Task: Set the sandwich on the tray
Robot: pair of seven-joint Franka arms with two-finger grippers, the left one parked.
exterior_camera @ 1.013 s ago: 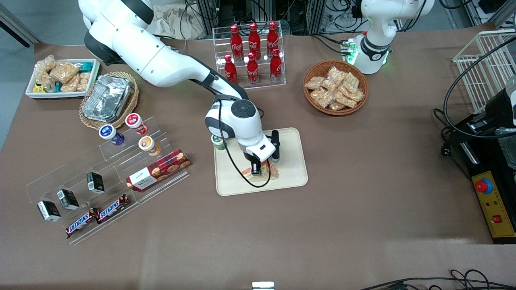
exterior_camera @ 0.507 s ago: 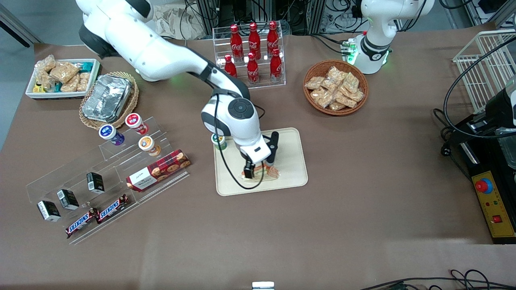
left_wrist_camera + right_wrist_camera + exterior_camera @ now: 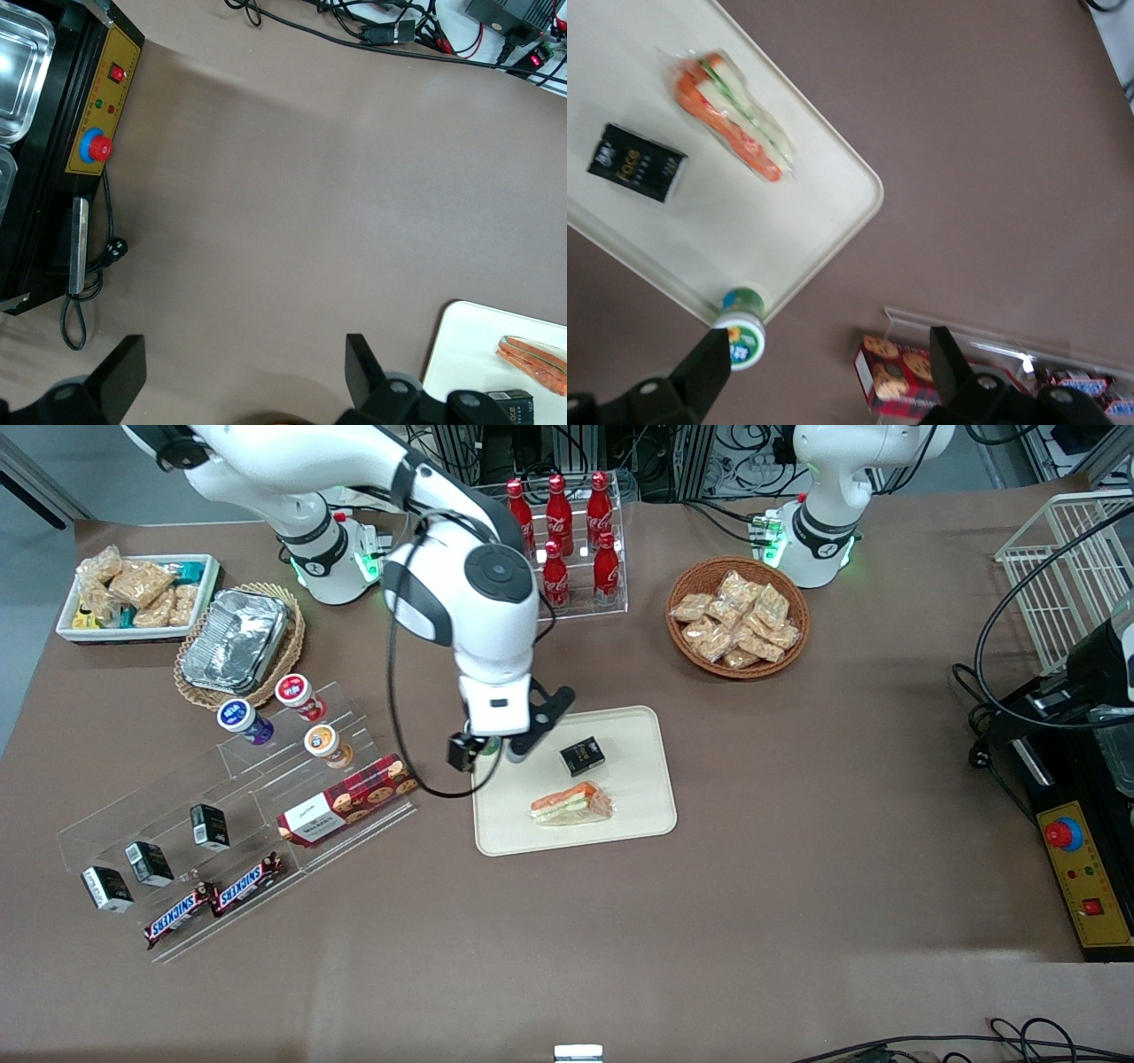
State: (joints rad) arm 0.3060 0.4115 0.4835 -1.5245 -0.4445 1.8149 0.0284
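Placement looks done, judging by how things lie: the sandwich [image 3: 571, 803] rests flat on the tray [image 3: 642, 815], free of any grip, and the step in hand reads as the withdrawal after release. The gripper [image 3: 511, 746] hangs above the tray's edge on the working arm's side, its fingers spread wide with nothing held between them (the right wrist view shows both fingertips apart, with table, tray and a small cup in view between them).

Taking the tray as the landmark: the sandwich lies on its half nearer the front camera, roughly midway along its length, well inside the rim. A small black box [image 3: 582, 755] sits on the tray too, farther from the front camera than the sandwich and apart from it. A small green-lidded cup [image 3: 739, 325] stands just inside the tray's corner, touching or nearly touching the rim, directly under the gripper.

Relative to the gripper, the sandwich is well apart: lower, nearer the front camera, and further in over the tray.

The next move, as I judge it, calls for little beyond lifting clear without dipping toward the cup or the rim; the cup is the one thing close enough to be knocked. The sandwich needs no correction.
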